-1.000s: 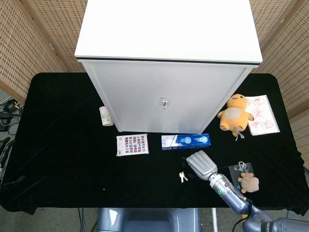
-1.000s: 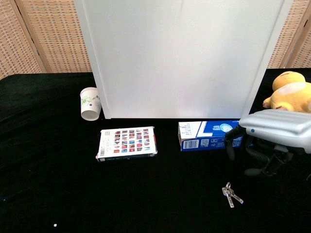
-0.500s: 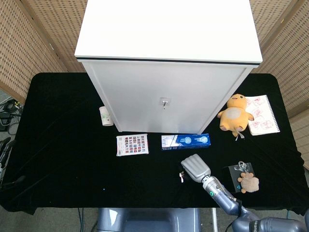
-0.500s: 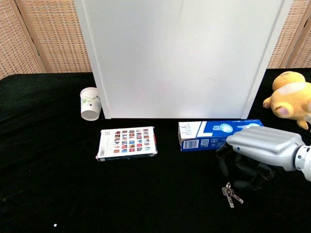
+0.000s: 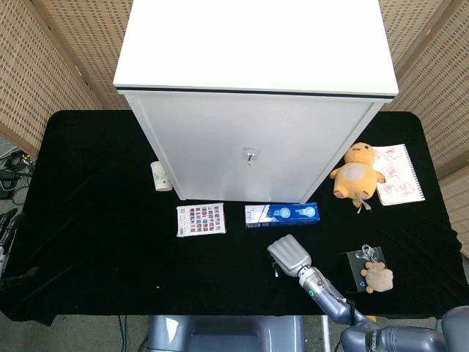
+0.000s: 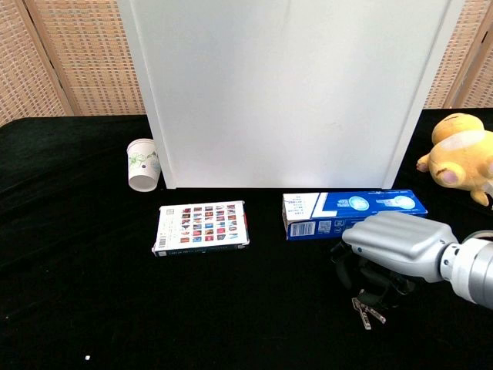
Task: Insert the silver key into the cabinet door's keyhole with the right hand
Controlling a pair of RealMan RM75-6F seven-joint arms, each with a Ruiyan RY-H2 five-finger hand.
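Black tabletop (image 6: 77, 308): right hand (image 6: 393, 245) covers silver key (image 6: 362, 310), fingers (image 6: 375, 297) curled, grip apparently unclear.

Probably a lab test setup — black-draped table (image 5: 95, 220), wicker screens (image 5: 44, 66) behind, a white cabinet (image 5: 256, 110).

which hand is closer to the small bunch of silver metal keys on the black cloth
Right. The right hand hangs directly over the small bunch of silver metal keys, its dark fingers reaching down to them; whether they touch is unclear. The left hand shows only partly, at the far left edge of the head view.
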